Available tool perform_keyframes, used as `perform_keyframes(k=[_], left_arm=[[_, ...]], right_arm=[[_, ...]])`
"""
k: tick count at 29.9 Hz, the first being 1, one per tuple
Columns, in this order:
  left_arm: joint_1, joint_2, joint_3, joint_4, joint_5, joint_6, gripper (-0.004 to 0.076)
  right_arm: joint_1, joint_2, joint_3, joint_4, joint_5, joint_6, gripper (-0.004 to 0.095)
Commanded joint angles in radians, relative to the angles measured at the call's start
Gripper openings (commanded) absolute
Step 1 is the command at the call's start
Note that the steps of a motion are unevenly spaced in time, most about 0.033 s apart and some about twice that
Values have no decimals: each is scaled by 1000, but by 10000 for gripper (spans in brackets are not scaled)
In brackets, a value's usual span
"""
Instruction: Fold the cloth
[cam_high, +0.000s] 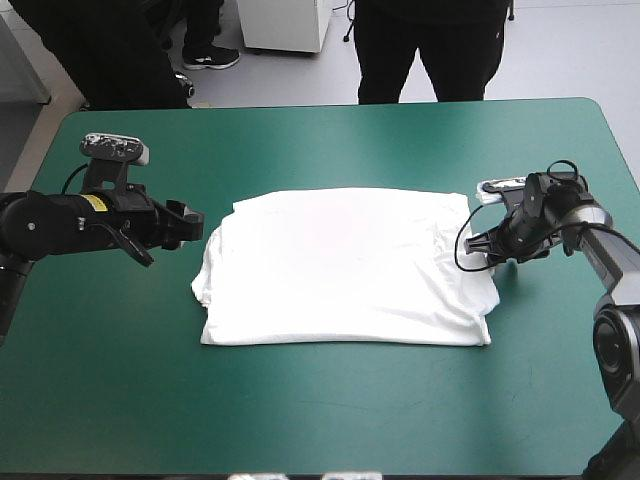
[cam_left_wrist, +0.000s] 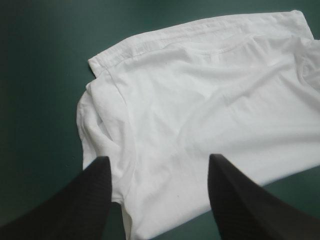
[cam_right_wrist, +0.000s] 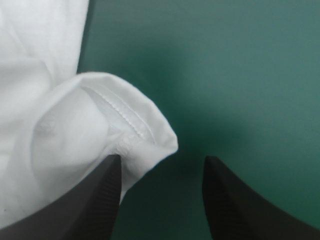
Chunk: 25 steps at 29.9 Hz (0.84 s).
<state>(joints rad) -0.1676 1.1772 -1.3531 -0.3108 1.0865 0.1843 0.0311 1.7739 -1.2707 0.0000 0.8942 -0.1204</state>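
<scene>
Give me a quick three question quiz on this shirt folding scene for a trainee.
1. True or false: the T-shirt lies partly folded on the table.
2. The left gripper is: A) open, B) shut on the T-shirt, C) out of sight.
3. Fill the gap: the right gripper stands ____, with a hemmed corner of the T-shirt just beside it.
Key: 1 true; 2 A; 3 open.

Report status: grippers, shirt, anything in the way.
Left gripper open, at left edge of T-shirt. Right gripper open, hemmed corner partly between jaws. T-shirt partly folded on teal-green cover, not gripped. Nothing seen in the way.
</scene>
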Motion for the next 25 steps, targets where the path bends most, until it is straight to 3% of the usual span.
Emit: perform_keyframes(k=[1,6,8,16,25], left_arm=[[-2,-21,-34,-23,-57,-3,419],[-2,-21,-34,-23,-57,-3,419],[-2,-21,-34,-23,-54,-3,419],[-2,-21,-34,-18,-23,-3,419],[-2,-21,-34,-15,-18,1,419]], right_arm=[[-8,-12,-30,31,-33,-23,483],[-8,27,-30,69,-33,-32,479],[-8,40,-30,75,-30,-32,431],[-8,46,-30,101,-35,-32,-2],[7,7,-100,172,44,-76,-17]])
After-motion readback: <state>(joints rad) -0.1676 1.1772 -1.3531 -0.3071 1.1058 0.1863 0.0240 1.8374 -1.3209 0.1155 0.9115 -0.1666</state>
